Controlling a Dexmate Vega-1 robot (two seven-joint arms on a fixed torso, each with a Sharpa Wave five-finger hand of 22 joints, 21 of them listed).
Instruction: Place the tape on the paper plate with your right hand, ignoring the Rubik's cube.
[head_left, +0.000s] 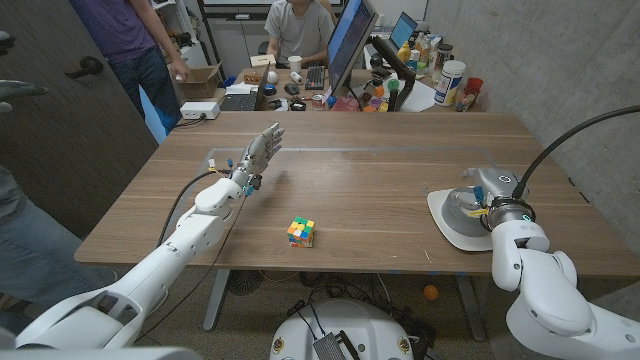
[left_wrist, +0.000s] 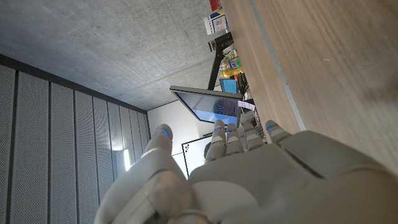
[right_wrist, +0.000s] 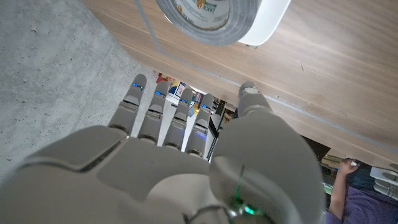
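The grey roll of tape (head_left: 463, 204) lies on the white paper plate (head_left: 446, 226) at the table's right side. My right hand (head_left: 494, 193) hovers at the plate's right rim, beside the tape, holding nothing. In the right wrist view the tape (right_wrist: 210, 18) sits on the plate (right_wrist: 271, 18) just past my right hand (right_wrist: 186, 162), whose fingers are stretched out and empty. The Rubik's cube (head_left: 301, 232) stands near the table's front middle. My left hand (head_left: 259, 154) is raised over the table's left part, fingers extended and empty; its palm (left_wrist: 249, 174) shows in the left wrist view.
A thin taped line (head_left: 330, 150) marks a rectangle on the wooden table (head_left: 380, 190). Behind the far edge stands a cluttered desk with a monitor (head_left: 349, 45), a keyboard and bottles (head_left: 450, 83). One person sits there and another stands at back left.
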